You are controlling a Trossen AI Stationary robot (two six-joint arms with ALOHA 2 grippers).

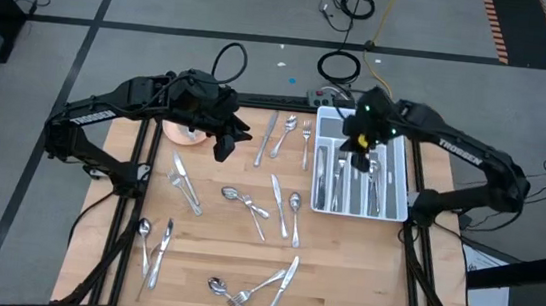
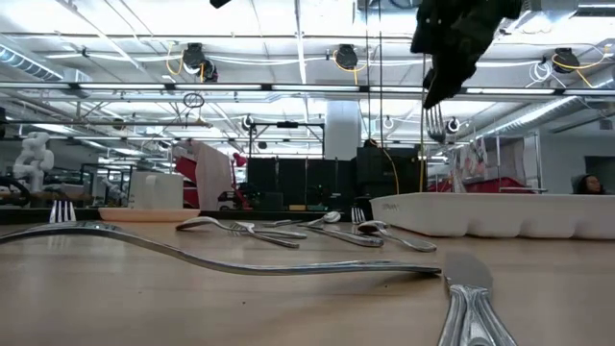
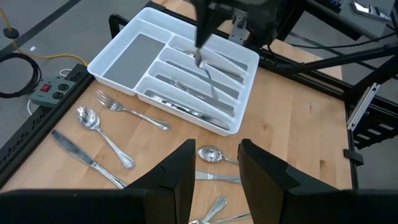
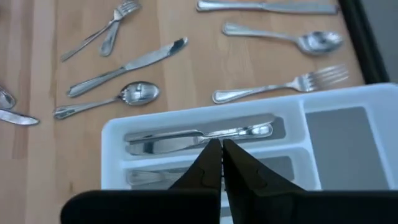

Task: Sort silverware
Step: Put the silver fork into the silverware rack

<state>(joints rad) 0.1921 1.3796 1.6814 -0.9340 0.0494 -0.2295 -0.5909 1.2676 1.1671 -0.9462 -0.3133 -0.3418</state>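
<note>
Several pieces already lie in the white tray, while most silverware waits scattered on the desk; the right fingers, pinching a fork, hover above the tray, the left fingers half-spread, empty.

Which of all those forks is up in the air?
The fork pinched in the right gripper, hanging handle-down above the white tray. Every other fork lies flat.

Right gripper clamped, left gripper parted.
</note>
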